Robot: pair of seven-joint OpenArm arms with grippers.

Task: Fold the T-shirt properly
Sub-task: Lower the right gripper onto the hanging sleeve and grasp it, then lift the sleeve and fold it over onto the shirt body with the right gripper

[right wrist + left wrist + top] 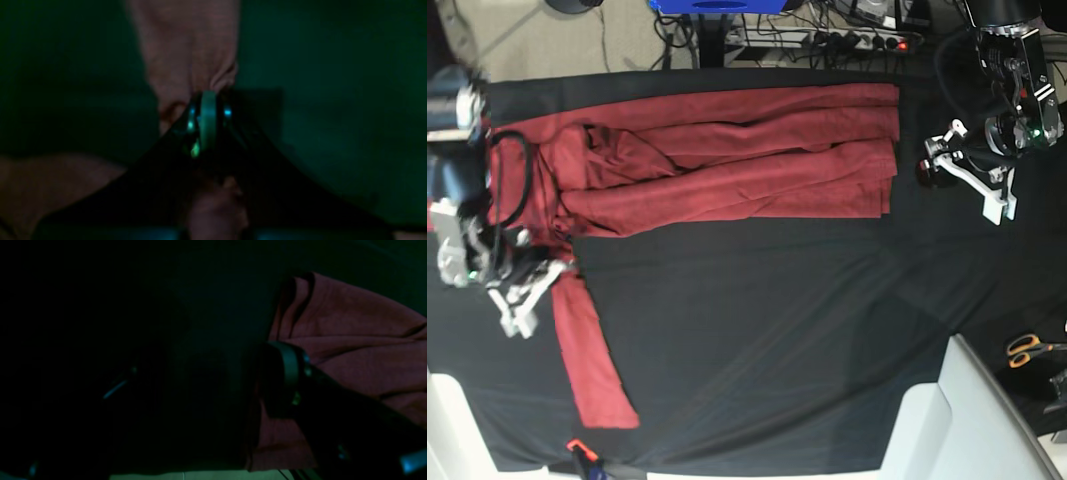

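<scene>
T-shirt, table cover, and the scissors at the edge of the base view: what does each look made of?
T-shirt: soft matte rust-red knit, probably cotton jersey; it drapes and creases limply. Table cover: matte black cloth, apparently woven; faint wrinkles, no shine. Scissors: orange handles look like plastic, glossy; the blades are too small to judge.

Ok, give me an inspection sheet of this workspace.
Surface: black table cloth, wrinkled.
Job's things: T-shirt partly folded lengthwise; one sleeve hangs out toward the near edge.
Clutter: scissors beside the table.
Hands: right hand shut on the T-shirt's sleeve; left hand open, beside the hem, holding nothing.
Cables: power strip and loose leads behind the table.
Surroundings: blue object, floor.
</scene>
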